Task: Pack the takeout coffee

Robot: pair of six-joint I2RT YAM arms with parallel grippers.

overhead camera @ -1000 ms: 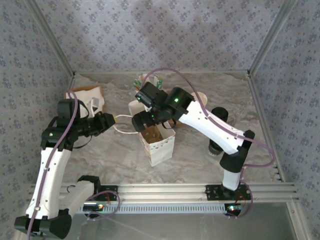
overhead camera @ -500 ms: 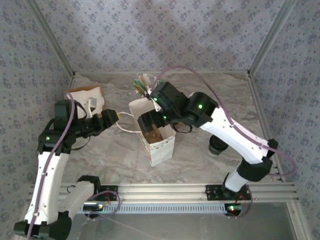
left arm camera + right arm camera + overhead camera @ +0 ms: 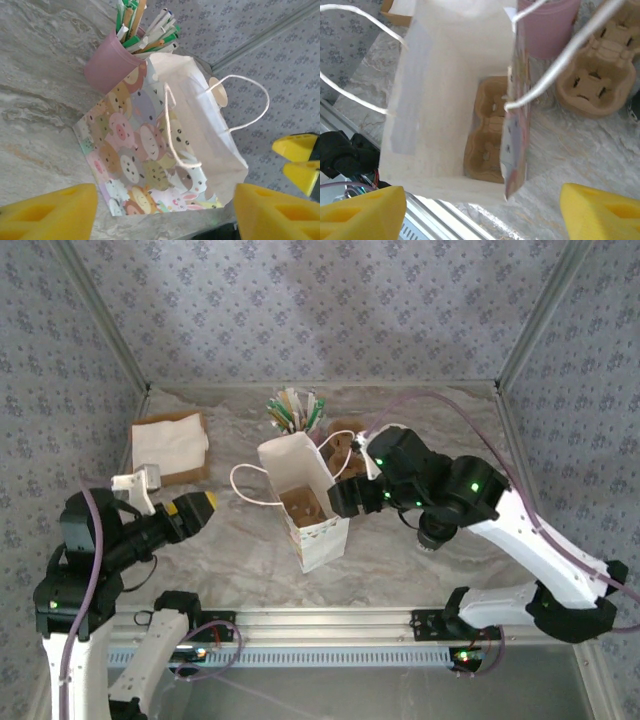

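The takeout coffee shows as a black round lid (image 3: 432,533) on the table, partly hidden under my right arm. An open paper bag (image 3: 318,532) with an animal print (image 3: 145,165) stands in the middle of the table. A brown pulp carrier (image 3: 490,130) lies at its bottom. My left gripper (image 3: 195,508) hangs left of the bag, open, its yellow fingers (image 3: 50,210) wide apart with nothing between them. My right gripper (image 3: 342,498) hovers at the bag's right rim, open, yellow fingers (image 3: 602,212) spread over the bag's mouth and empty.
A pink holder (image 3: 293,418) full of straws stands right behind the bag. A second brown carrier (image 3: 345,440) sits to its right. White napkins on brown card (image 3: 170,445) lie at the back left. The bag's cord handle (image 3: 245,490) droops leftward.
My left gripper opened, let go of the bag's handle and drew back to the lower left. My right arm swung right, from above the bag to its right rim.
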